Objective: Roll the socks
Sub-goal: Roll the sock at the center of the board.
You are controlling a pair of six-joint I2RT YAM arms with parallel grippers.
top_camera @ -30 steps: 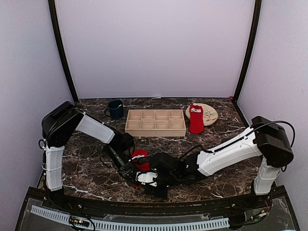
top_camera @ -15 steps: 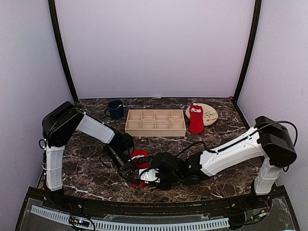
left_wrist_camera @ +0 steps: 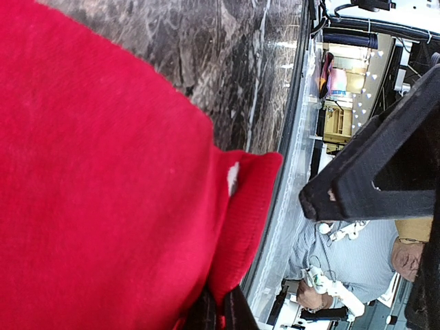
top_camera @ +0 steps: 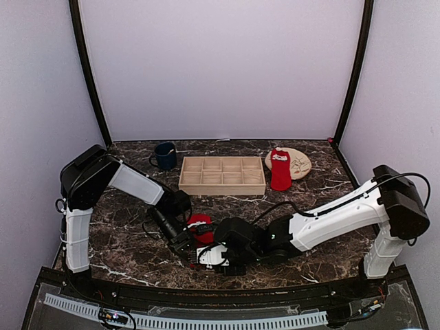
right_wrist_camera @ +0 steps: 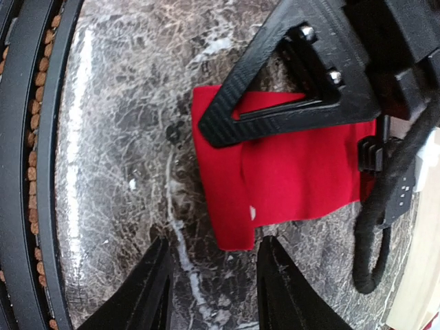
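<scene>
No word, number, label or brand can be read anywhere. The white print on the far sock (top_camera: 280,175), lying partly on the plate (top_camera: 301,165), is too small to make out, and the near sock (right_wrist_camera: 295,179) shows only a tiny white fleck.

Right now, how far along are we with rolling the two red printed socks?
Done: nothing finished; neither sock is a roll yet. In hand: the near red fabric sock lies partly folded on the marble table, pinched by the shut left gripper, with the open right gripper at its edge. Left: finish this roll, then the second red sock, lying flat partly on the round tan plate.
</scene>
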